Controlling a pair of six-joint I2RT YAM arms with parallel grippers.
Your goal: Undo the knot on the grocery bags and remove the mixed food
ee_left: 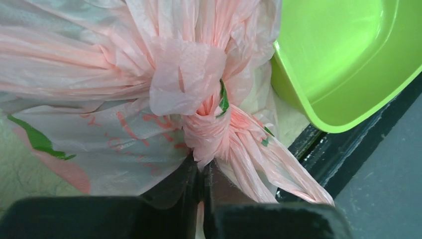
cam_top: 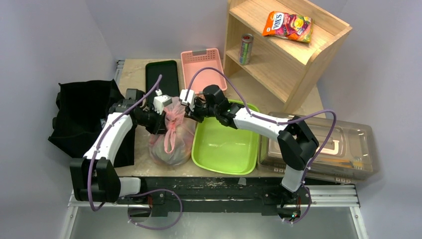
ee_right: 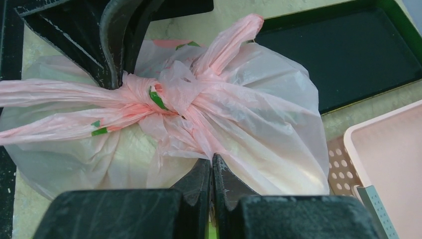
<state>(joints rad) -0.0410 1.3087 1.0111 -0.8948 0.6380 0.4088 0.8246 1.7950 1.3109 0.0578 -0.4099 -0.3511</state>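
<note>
The pink grocery bag [cam_top: 171, 142] sits tied between the two arms, left of the green tub. Its knot [cam_top: 172, 115] is on top and also shows in the left wrist view [ee_left: 196, 99] and the right wrist view [ee_right: 169, 97]. My left gripper [ee_left: 203, 167] is shut, pinching the bunched plastic at the knot's edge; its fingers [ee_right: 114, 50] show in the right wrist view. My right gripper [ee_right: 212, 160] is shut on a fold of bag plastic [ee_right: 263, 124] just beside the knot, on the opposite side. Two loop handles [ee_right: 54, 107] trail away. The food is hidden inside the bag.
A green tub [cam_top: 226, 144] lies right of the bag. A black tray [cam_top: 161, 77] and a pink basket [cam_top: 201, 64] are behind it. A wooden shelf [cam_top: 298, 59] holds a can [cam_top: 246, 49] and a snack packet [cam_top: 288, 25]. A clear box [cam_top: 343, 144] is at right and a black cloth [cam_top: 82, 119] at left.
</note>
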